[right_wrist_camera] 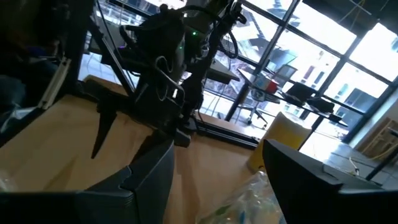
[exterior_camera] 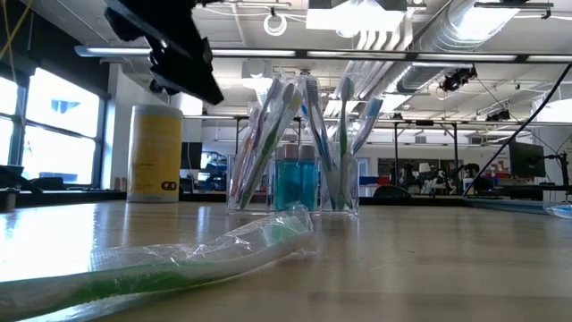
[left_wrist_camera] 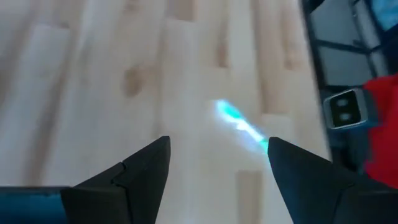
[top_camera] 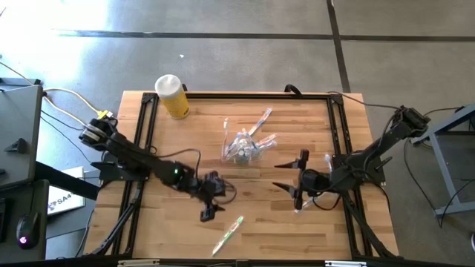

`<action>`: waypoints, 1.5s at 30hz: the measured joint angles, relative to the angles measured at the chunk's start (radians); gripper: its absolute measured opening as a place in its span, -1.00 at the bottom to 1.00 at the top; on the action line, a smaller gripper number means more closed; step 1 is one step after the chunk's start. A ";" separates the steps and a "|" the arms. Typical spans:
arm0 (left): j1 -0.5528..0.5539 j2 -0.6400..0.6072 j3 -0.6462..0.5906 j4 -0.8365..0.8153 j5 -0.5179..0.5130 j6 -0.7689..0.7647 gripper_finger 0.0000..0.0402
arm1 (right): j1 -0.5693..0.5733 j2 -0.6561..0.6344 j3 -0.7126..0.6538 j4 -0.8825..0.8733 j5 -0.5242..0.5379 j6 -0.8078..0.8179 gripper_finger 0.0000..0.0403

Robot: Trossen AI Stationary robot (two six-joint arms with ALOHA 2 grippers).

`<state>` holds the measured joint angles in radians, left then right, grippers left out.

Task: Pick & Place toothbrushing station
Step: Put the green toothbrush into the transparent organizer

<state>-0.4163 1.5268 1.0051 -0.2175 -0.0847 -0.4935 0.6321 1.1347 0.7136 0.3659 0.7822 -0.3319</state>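
High view: my left gripper (top_camera: 210, 206) hangs spread and empty near a wrapped toothbrush (top_camera: 228, 235); my right gripper (top_camera: 293, 179) is spread beside the clear container (top_camera: 243, 147) of toothbrushes at mid-table.

Wooden table (top_camera: 297, 230): container (top_camera: 243, 147), bottle (top_camera: 172, 96), toothbrush (top_camera: 228, 236)

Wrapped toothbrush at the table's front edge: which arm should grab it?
Left. The left end effector is open and sits close to the wrapped toothbrush, which shows between its fingers in its wrist view. The right end effector is open but farther off, beside the container.
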 joint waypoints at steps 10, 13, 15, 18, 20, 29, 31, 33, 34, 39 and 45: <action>-0.165 0.106 0.059 0.116 -0.188 -0.204 0.32 | 0.062 0.003 0.000 -0.026 -0.057 0.150 0.17; -0.197 0.152 0.092 0.113 -0.260 -0.235 0.32 | 0.077 0.017 0.000 -0.035 -0.127 0.200 0.17; -0.220 0.200 0.134 0.118 -0.310 -0.236 0.32 | 0.093 0.031 0.000 -0.038 -0.172 0.220 0.17; -0.256 0.282 0.202 0.104 -0.380 -0.235 0.32 | 0.114 0.055 0.000 -0.032 -0.191 0.234 0.17; -0.266 0.342 0.250 0.109 -0.395 -0.246 0.32 | 0.128 0.072 0.000 -0.030 -0.186 0.235 0.17; -0.278 0.551 0.441 -0.026 -0.474 -0.369 0.29 | 0.179 0.124 0.000 0.031 -0.202 0.310 0.17; -0.278 0.601 0.500 -0.077 -0.485 -0.384 0.21 | 0.195 0.130 0.000 0.051 -0.232 0.309 0.17; -0.280 0.640 0.556 -0.160 -0.500 -0.400 0.11 | 0.219 0.141 0.000 0.078 -0.265 0.304 0.17; -0.280 0.658 0.587 -0.184 -0.501 -0.402 0.06 | 0.230 0.144 0.000 0.093 -0.268 0.301 0.17; -0.285 0.671 0.669 -0.248 -0.502 -0.381 -0.19 | 0.277 0.151 0.000 0.110 -0.266 0.286 0.17; -0.285 0.661 0.728 -0.345 -0.506 -0.342 -0.34 | 0.314 0.151 0.000 0.123 -0.261 0.310 0.17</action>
<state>-0.7013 2.1880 1.7330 -0.5622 -0.5910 -0.8353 0.9463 1.2854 0.7132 0.4892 0.5209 -0.0222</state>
